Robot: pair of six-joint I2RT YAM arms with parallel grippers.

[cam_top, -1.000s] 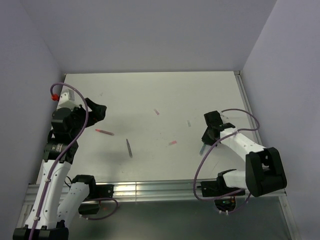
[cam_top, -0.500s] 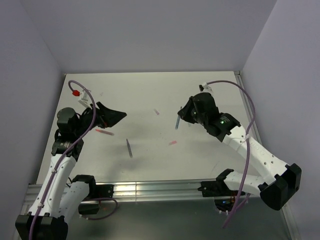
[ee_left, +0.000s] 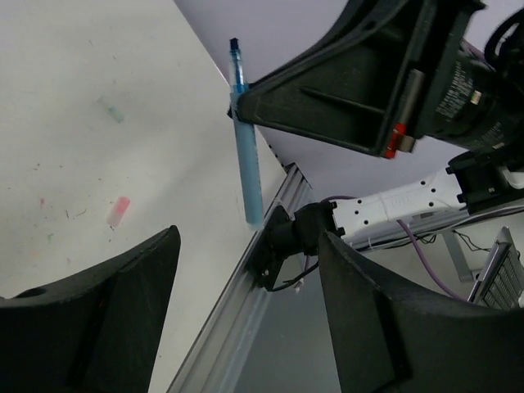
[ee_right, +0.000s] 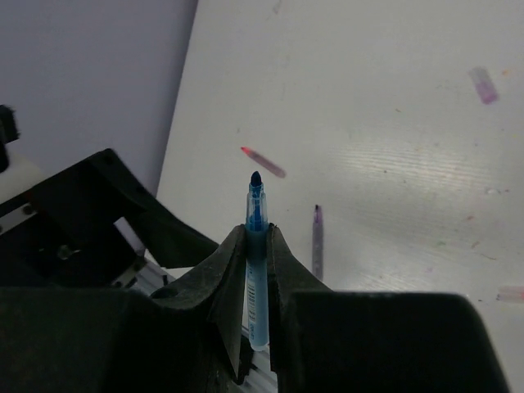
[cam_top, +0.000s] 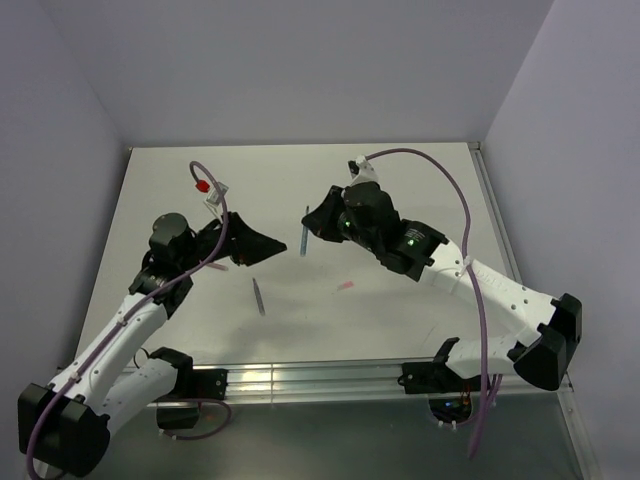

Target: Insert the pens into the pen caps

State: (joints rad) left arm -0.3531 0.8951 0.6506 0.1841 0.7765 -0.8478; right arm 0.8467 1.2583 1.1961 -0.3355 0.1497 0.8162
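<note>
My right gripper (cam_top: 311, 228) is shut on the blue pen (ee_right: 256, 246) and holds it above the middle of the table, with the tip sticking out past the fingers. My left gripper (cam_top: 262, 247) hangs just left of it, open and empty; in the left wrist view the blue pen (ee_left: 246, 155) stands beyond the fingers (ee_left: 98, 303). The dark grey pen (cam_top: 259, 297) and the red pen (ee_right: 264, 162) lie flat on the table. A pinkish cap (cam_top: 346, 286) lies to the right of the grey pen. Another pinkish cap (ee_right: 483, 84) and a pale cap (ee_left: 110, 110) lie farther off.
The white table (cam_top: 420, 190) is walled on the left, back and right. An aluminium rail (cam_top: 300, 380) runs along its near edge by the arm bases. Purple cables (cam_top: 455, 200) loop above both arms.
Both arms have swung in toward the table's middle. The right gripper carried the blue pen up and left; the left gripper moved right toward it, and its jaws narrowed slightly.
</note>
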